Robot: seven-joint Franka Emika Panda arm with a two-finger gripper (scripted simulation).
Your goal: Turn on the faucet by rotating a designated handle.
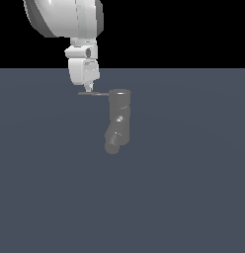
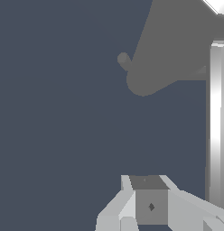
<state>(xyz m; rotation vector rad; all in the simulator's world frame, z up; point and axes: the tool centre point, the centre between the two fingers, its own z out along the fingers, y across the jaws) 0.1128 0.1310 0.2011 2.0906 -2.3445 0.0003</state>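
1. Surface first: a plain dull blue-grey plane filling the lower part of the exterior view, with the faucet as the only thing I see standing on it.
2. Arm next: the white Panda arm comes down from the top of the exterior view, with its wrist held vertical. I judge that posture is chosen so the tool end meets the handle from above rather than from the side.
3. Faucet: a grey upright cylinder near the middle of the exterior view, its stubby round-ended spout angled down toward the camera. In the wrist view the faucet shows as a broad grey shape.
4. Gripper: its tip sits right at the handle, just beside the cylinder top on the exterior view's left. My jaws look drawn close together, but I cannot tell whether they are shut or have hold of the rod, nor whether they touch it.
5. Handle: a thin rod sticking out sideways from the cylinder top toward the exterior view's left. Contact out along the rod, away from the cylinder, would give leverage for turning, which I take to be the reason for this placement.
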